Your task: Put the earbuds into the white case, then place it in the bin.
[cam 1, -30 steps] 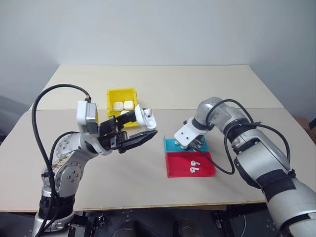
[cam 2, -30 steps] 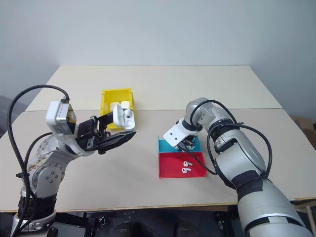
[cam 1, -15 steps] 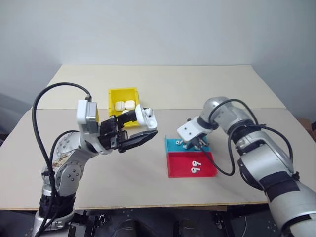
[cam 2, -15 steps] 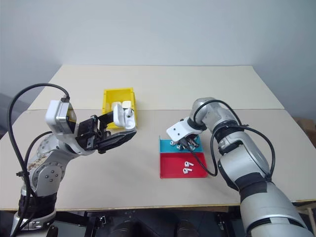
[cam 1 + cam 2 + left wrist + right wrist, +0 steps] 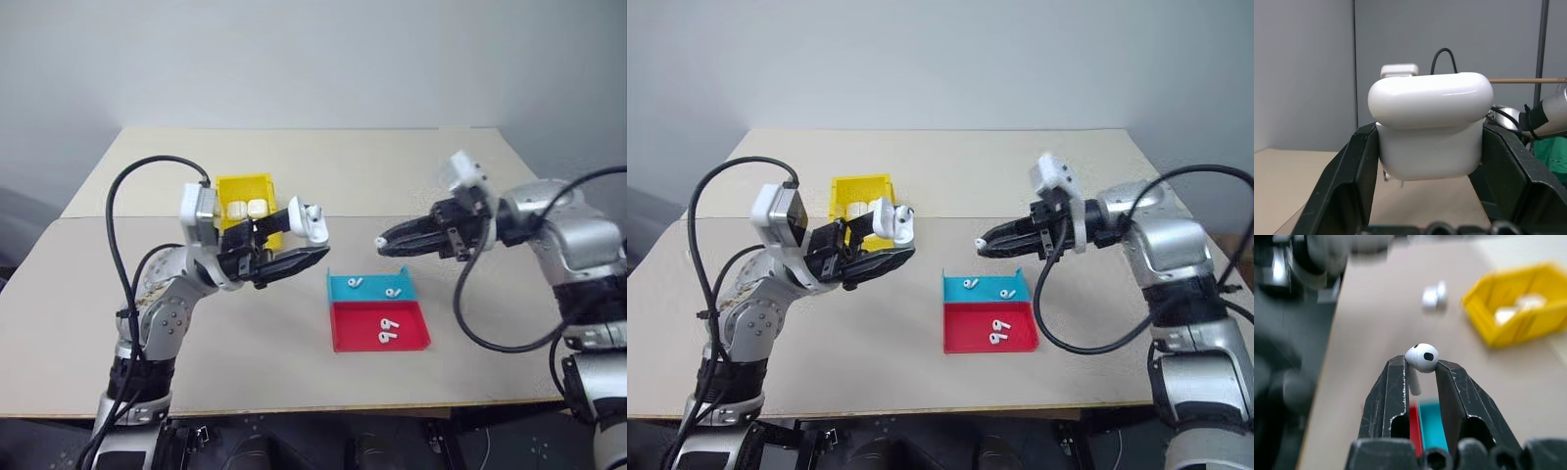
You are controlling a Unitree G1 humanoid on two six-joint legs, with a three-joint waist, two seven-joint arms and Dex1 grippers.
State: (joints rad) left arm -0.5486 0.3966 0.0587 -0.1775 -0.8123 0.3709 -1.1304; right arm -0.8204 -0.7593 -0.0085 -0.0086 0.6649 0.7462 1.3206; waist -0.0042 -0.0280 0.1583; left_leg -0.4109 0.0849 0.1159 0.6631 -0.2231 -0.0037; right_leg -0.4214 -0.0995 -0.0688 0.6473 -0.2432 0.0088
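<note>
We see the left gripper (image 5: 294,238) clamped on the white case (image 5: 312,223), lid up, held in the air above the bench (image 5: 294,166) — the yellow bin (image 5: 243,186) with three more cases inside sits just behind it. Facing it from the other side, well apart, the right gripper (image 5: 384,243) pinches one earbud (image 5: 1421,358) between its narrow fingertips. Below that gripper lies the red-and-teal tray (image 5: 377,311) — two earbuds in the teal part, two in the red.
</note>
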